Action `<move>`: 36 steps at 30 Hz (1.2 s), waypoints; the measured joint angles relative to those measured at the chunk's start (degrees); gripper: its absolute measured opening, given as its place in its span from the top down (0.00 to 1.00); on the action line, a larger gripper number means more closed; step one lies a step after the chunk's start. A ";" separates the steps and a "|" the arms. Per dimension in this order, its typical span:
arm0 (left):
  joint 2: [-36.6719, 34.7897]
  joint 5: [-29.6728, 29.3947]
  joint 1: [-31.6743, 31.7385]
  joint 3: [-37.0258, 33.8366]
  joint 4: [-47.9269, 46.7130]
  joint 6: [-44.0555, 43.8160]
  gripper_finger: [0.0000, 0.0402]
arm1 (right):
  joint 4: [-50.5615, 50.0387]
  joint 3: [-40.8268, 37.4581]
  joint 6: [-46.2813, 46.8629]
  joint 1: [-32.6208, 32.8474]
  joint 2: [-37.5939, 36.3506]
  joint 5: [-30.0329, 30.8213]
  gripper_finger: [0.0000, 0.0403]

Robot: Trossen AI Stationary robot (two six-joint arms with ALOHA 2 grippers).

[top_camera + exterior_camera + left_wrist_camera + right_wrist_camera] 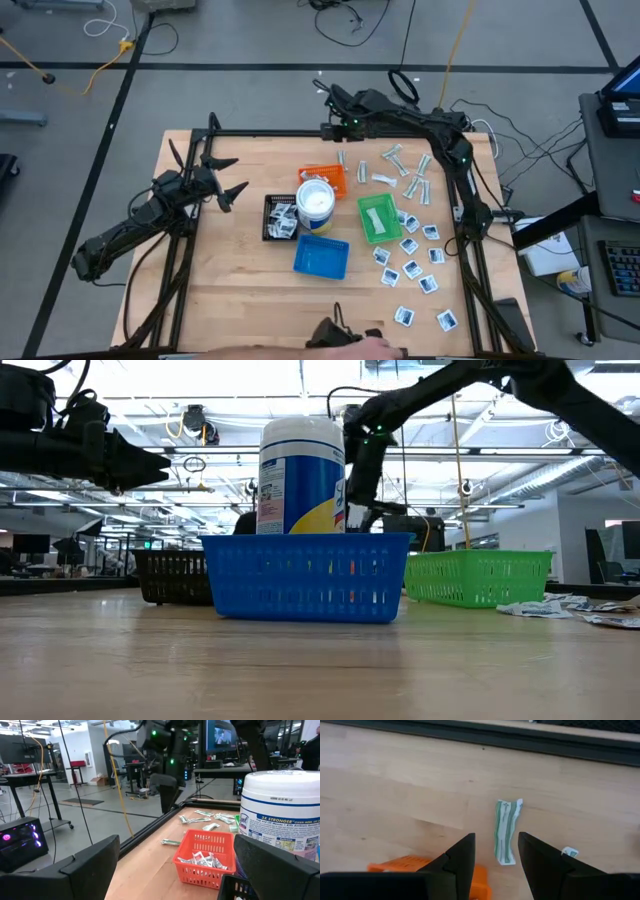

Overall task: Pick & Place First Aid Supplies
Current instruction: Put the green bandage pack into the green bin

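Small white square packets (pixel 412 268) with dark print lie scattered on the table's right half. Narrow pale wrapped strips (pixel 408 172) lie near the far edge. One strip (pixel 505 832), green-printed, lies flat on the wood just beyond my right gripper's open fingers (pixel 496 836). That gripper (pixel 338 128) hovers over the far edge, above the same strip (pixel 341 158), touching nothing. My left gripper (pixel 232 178) waits open over the table's left part, pointing toward the trays. More strips fill the orange tray (pixel 205 857).
At the table's middle stand the orange tray (pixel 331 180), a black tray (pixel 280 216), a blue tray (pixel 321 256), a green tray (pixel 379 218) and a white tub with a blue band (pixel 315 203). A dark frame rail (pixel 520 740) runs along the far edge. A person's hand (pixel 350 346) shows at the near edge.
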 joint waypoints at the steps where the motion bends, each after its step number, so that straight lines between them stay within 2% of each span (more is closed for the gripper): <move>1: 0.02 0.00 0.00 0.00 -0.01 0.01 0.01 | -0.18 0.00 -0.01 0.00 0.64 -0.01 0.64; 21: 0.01 0.00 -0.02 0.00 -0.01 0.00 0.01 | 0.40 -0.01 -1.48 1.33 10.19 0.00 0.64; 28: 0.02 0.00 0.00 0.00 -0.02 0.01 0.01 | 2.54 -2.10 -1.31 1.58 10.20 -1.43 0.65; 32: 0.00 0.00 0.00 0.00 -0.02 0.07 0.01 | 2.63 -2.82 -1.83 1.71 10.14 -1.32 0.69; 36: 0.00 0.00 0.00 0.00 -0.02 0.19 0.01 | 2.40 -2.82 -2.20 1.69 10.15 -2.28 0.78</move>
